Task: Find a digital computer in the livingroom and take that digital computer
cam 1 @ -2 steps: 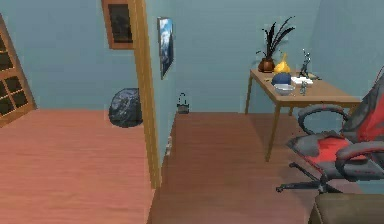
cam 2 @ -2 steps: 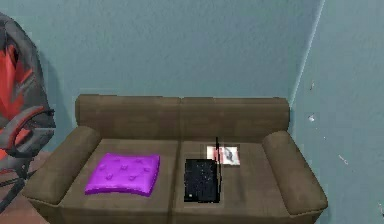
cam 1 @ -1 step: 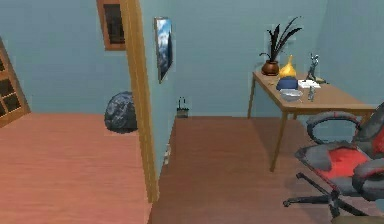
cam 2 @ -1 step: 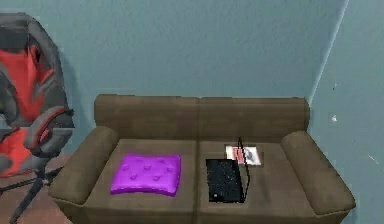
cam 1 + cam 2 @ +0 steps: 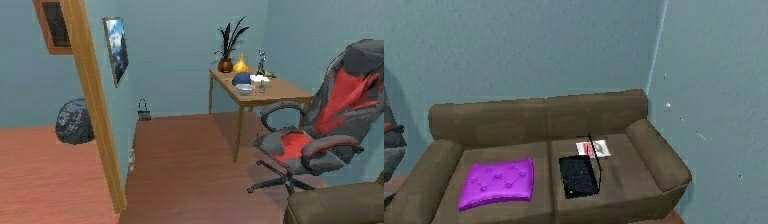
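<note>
On the long brown soft sofa (image 5: 534, 118), a square purple tufted cushion (image 5: 499, 183) lies on the left seat, near the front. Just right of the cushion lies the flat black digital computer (image 5: 579, 176). It is dark and square and rests on the sofa's right seat, with a thin dark edge sticking up along its right side. Just behind it lies a small white and red paper (image 5: 596, 148). Behind the sofa's back is the plain blue wall (image 5: 534, 45). How the robot's hand is set cannot be told.

Sofa (image 5: 544, 118) front cut by bottom edge — small items (image 5: 250, 80) on table (image 5: 283, 94) too tiny to name.
</note>
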You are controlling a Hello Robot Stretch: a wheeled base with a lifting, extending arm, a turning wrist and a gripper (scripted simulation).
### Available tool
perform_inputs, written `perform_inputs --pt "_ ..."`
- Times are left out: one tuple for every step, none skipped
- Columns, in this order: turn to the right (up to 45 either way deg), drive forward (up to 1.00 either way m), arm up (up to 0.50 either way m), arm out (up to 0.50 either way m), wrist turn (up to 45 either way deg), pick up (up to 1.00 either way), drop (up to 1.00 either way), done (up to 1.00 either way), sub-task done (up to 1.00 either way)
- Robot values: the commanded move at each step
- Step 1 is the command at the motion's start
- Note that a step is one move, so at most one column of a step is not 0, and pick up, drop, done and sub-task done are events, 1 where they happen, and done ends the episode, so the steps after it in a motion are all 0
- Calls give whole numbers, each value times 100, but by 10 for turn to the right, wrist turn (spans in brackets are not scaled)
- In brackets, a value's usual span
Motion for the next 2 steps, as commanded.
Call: perform_inputs --pt "0 0 46 0 0 0 0 0 0" --pt "0 0 0 46 0 0 0 0 0"
